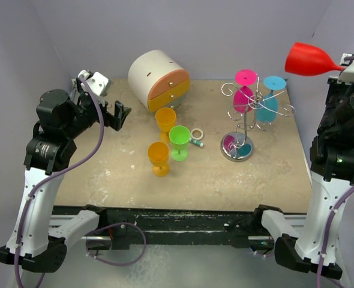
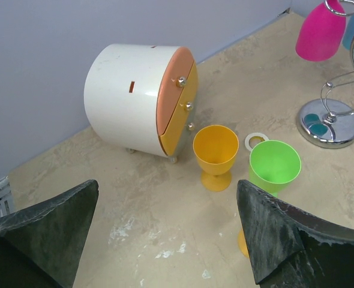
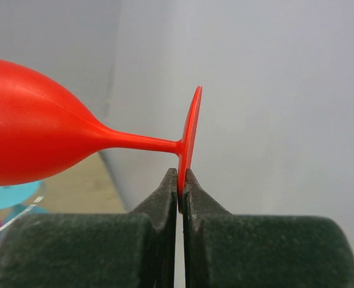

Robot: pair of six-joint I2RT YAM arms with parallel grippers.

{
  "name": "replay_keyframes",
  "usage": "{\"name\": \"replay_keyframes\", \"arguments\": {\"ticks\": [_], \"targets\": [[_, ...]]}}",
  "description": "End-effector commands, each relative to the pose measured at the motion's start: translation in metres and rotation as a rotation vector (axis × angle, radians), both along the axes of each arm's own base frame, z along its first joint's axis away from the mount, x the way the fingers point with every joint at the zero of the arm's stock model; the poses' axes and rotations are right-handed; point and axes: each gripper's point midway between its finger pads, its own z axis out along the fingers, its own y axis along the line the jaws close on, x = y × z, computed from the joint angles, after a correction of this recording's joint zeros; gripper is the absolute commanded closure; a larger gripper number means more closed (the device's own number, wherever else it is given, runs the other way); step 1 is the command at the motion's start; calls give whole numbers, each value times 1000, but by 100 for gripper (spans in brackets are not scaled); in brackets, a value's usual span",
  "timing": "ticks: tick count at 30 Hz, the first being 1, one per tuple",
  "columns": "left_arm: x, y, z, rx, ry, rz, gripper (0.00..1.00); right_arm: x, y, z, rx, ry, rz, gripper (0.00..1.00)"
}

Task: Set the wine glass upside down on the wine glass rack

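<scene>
Red wine glass (image 3: 39, 141) pinched by its foot rim in my right fingers (image 3: 165, 198), lying sideways, high beyond the table (image 1: 285, 180) edge, so not hung yet. Left fingers (image 2: 51, 222) spread, empty. Orange glasses (image 1: 158, 155) and a green glass (image 1: 179, 139) stand mid-table. Beyond them, the rack (image 2: 336, 135) carries a pink glass (image 1: 243, 99) and a teal glass (image 1: 266, 108), crowding my approach.

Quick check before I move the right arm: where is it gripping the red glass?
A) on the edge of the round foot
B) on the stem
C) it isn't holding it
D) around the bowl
A: in the right wrist view the right gripper is shut on the rim of the flat foot of the red glass, with the stem and bowl sticking out sideways, untouched.
</scene>
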Motion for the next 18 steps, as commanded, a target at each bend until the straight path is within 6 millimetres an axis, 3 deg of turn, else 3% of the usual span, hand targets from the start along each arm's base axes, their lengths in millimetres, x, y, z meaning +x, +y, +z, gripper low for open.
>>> {"name": "replay_keyframes", "arguments": {"ticks": [1, 7, 14, 18], "targets": [[-5, 4, 8, 19, -45, -2, 1, -26, -44, 0, -65, 45, -278, 100], [-10, 2, 8, 21, -48, -17, 1, -26, -72, -34, -165, 244, -467, 100], [-11, 2, 11, 7, -51, -21, 1, -9, -80, -78, -316, 465, -461, 100], [-12, 3, 12, 9, -55, -20, 1, 5, -74, -100, -463, 574, -363, 100]]}}
